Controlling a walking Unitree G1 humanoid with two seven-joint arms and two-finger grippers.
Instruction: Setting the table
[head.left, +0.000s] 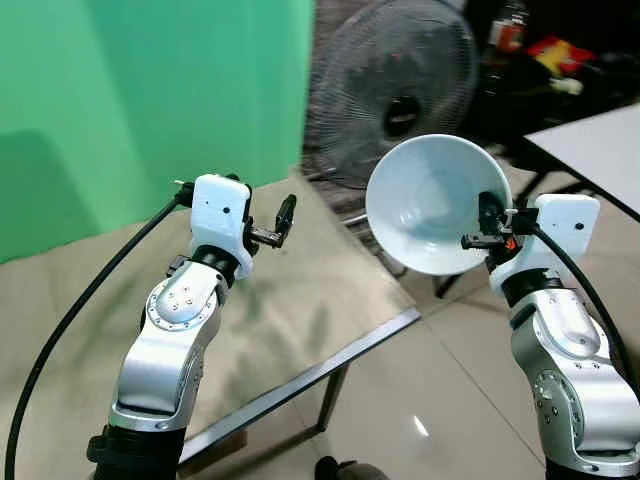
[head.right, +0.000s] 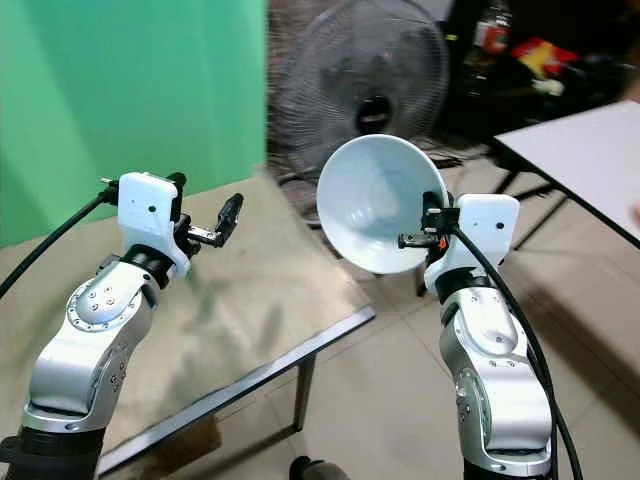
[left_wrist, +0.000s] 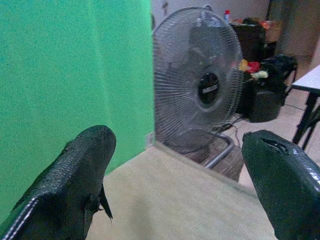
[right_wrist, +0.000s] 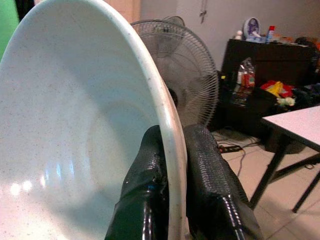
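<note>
Right tool is pinching the rim of a pale blue bowl, holding it tilted on edge in the air beyond the beige tabletop corner. Left tool is hovering over that tabletop, fingers spread, gripping nothing. A floor fan is standing behind, beside the green wall.

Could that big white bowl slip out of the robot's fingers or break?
Possibly. The right gripper pinches the bowl only at its thin rim, tilted on edge, so it might swing or slip. It looks glossy and hard, probably ceramic or melamine, so a drop onto the tiled floor could chip it.
</note>
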